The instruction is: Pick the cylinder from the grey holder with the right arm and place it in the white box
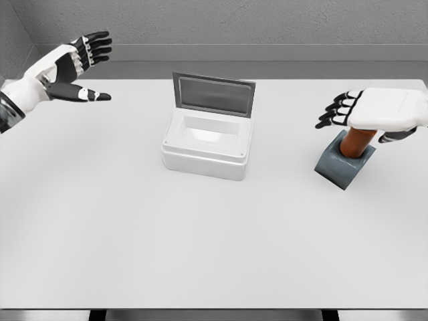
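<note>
At three o'clock on the table (134,227), the brown cylinder (356,141) stands tilted in the grey holder (340,167); the right robot hand (374,110) hovers over it, fingers spread, holding nothing. Probably rigid, smooth, light: grip its exposed upper shaft

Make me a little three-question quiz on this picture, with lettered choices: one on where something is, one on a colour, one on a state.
1. Where is the right hand?
A. above the cylinder
B. inside the white box
C. flat on the table

2. What colour is the cylinder?
A. blue
B. reddish brown
C. green

3. The white box's lid is:
A. shut
B. missing
C. open

Answers: 1 A, it hovers over the cylinder standing in the grey holder. 2 B, its visible side is reddish brown. 3 C, the lid stands up behind the box.
</note>
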`<act>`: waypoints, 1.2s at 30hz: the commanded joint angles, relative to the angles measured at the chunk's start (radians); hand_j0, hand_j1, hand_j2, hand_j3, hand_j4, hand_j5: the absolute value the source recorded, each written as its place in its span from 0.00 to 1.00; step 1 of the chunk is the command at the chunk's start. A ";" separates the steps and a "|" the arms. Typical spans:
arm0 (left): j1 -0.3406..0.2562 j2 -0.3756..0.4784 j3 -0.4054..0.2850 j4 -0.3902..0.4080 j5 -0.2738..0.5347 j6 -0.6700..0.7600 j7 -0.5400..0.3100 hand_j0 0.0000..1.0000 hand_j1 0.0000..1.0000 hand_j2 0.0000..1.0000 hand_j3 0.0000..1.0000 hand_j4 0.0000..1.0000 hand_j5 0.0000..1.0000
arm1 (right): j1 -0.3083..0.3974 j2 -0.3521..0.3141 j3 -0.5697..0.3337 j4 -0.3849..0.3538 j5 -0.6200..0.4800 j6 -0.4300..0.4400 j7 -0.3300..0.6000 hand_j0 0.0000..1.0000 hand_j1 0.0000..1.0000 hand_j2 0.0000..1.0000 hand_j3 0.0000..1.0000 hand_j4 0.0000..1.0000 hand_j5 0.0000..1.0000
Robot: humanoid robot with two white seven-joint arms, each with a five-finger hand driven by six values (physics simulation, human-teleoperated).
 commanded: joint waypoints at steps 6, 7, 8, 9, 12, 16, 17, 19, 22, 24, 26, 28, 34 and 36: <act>-0.049 -0.093 -0.036 0.165 -0.021 0.000 0.000 1.00 1.00 1.00 1.00 1.00 1.00 | 0.005 0.034 0.023 0.045 0.027 0.002 0.000 0.99 0.99 0.99 0.99 0.99 0.99; -0.064 -0.112 -0.036 0.203 -0.041 0.000 0.000 1.00 1.00 1.00 1.00 1.00 1.00 | 0.003 0.043 0.026 0.048 0.031 0.002 0.000 0.99 0.99 0.99 0.99 0.99 0.99; -0.071 -0.119 -0.034 0.214 -0.045 -0.002 0.000 1.00 1.00 1.00 1.00 1.00 1.00 | 0.003 0.053 0.026 0.048 0.044 0.002 0.000 0.99 0.99 0.99 0.99 0.99 0.99; -0.071 -0.121 -0.034 0.216 -0.047 -0.002 0.000 1.00 1.00 1.00 1.00 1.00 1.00 | 0.002 0.053 0.026 0.056 0.052 0.002 0.000 0.99 0.99 0.99 0.99 0.99 0.99; -0.071 -0.122 -0.034 0.220 -0.047 0.000 0.000 1.00 1.00 1.00 1.00 1.00 1.00 | 0.002 0.053 0.026 0.078 0.054 0.002 0.000 0.99 0.99 0.99 0.99 0.99 0.99; -0.075 -0.132 -0.034 0.237 -0.047 -0.003 0.000 1.00 1.00 1.00 1.00 1.00 1.00 | 0.003 0.053 0.026 0.076 0.055 0.002 0.000 0.90 0.90 0.90 0.90 0.90 0.90; -0.075 -0.130 -0.034 0.239 -0.047 -0.005 0.000 1.00 1.00 1.00 1.00 1.00 1.00 | 0.003 0.053 0.026 0.076 0.063 0.002 0.000 0.82 0.82 0.82 0.82 0.82 0.82; -0.077 -0.130 -0.034 0.240 -0.047 -0.012 0.000 1.00 1.00 1.00 1.00 1.00 1.00 | 0.003 0.053 0.026 0.076 0.067 0.002 0.000 0.79 0.79 0.79 0.79 0.79 0.79; -0.077 -0.130 -0.034 0.240 -0.047 -0.023 0.000 1.00 1.00 1.00 1.00 1.00 1.00 | 0.003 0.051 0.026 0.076 0.086 0.002 0.000 0.79 0.79 0.79 0.79 0.79 0.79; -0.081 -0.130 -0.036 0.240 -0.047 -0.023 0.000 1.00 1.00 1.00 1.00 1.00 1.00 | 0.003 0.048 0.026 0.076 0.089 0.002 0.000 0.78 0.78 0.78 0.78 0.78 0.78; -0.092 -0.132 -0.036 0.240 -0.047 -0.023 0.000 1.00 1.00 1.00 1.00 1.00 1.00 | 0.003 0.046 0.026 0.073 0.093 0.002 0.000 0.72 0.72 0.72 0.72 0.72 0.72; -0.094 -0.138 -0.036 0.240 -0.047 -0.023 0.000 1.00 1.00 1.00 1.00 1.00 1.00 | 0.003 0.046 0.026 0.073 0.095 0.002 0.000 0.70 0.70 0.70 0.70 0.70 0.70; -0.117 -0.159 -0.036 0.282 -0.047 -0.023 0.000 1.00 1.00 1.00 1.00 1.00 1.00 | 0.003 0.045 0.026 0.071 0.095 0.002 0.000 0.56 0.56 0.56 0.56 0.56 0.56; -0.118 -0.159 -0.036 0.282 -0.048 -0.023 0.000 1.00 1.00 1.00 1.00 1.00 1.00 | 0.002 0.043 0.026 0.071 0.097 0.002 0.000 0.53 0.53 0.53 0.53 0.53 0.53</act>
